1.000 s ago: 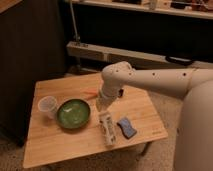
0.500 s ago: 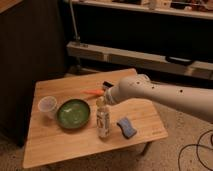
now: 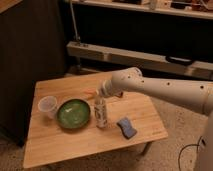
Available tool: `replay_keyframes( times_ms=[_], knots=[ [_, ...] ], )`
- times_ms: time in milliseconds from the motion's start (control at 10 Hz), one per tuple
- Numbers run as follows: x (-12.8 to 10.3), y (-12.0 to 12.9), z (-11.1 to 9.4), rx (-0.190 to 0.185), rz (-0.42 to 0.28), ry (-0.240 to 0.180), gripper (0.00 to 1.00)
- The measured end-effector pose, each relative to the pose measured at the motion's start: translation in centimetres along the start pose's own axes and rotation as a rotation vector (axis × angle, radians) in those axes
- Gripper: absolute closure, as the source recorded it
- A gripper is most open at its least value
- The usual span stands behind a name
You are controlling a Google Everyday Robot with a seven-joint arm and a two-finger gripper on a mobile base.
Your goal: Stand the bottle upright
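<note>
The bottle (image 3: 101,116), slim and pale with a light label, is held upright above the wooden table (image 3: 90,144), just right of the green bowl (image 3: 73,113). My gripper (image 3: 100,96) is right at the bottle's top, reaching in from the right at the end of the white arm (image 3: 150,87). It is shut on the bottle's neck, which hides the cap.
A translucent cup (image 3: 48,106) stands left of the bowl. A blue block (image 3: 127,127) lies to the right of the bottle. A small orange thing (image 3: 89,92) lies behind the gripper. Dark cabinets stand behind and left of the table.
Moments ago the bottle lay tilted near the blue block. It has been raised upright and shifted slightly toward the bowl. The arm has moved slightly higher across the table.
</note>
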State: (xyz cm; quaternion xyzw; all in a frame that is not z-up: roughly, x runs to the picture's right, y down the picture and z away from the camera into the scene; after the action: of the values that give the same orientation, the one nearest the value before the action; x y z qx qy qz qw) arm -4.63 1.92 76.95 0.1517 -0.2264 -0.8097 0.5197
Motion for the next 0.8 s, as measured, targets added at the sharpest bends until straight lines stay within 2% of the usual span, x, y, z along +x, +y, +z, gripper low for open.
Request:
replay_keyframes(
  times_ms=[200,300,400,800],
  knots=[
    [0.9,0.1,-0.9,-0.115,-0.004,0.036,1.00],
    [1.2,0.1,-0.9,-0.119,-0.009,0.047,1.00],
    [1.3,0.6,-1.0,-0.118,-0.015,0.050,1.00],
    [1.8,1.9,0.2,-0.029,0.020,0.039,1.00]
  ],
)
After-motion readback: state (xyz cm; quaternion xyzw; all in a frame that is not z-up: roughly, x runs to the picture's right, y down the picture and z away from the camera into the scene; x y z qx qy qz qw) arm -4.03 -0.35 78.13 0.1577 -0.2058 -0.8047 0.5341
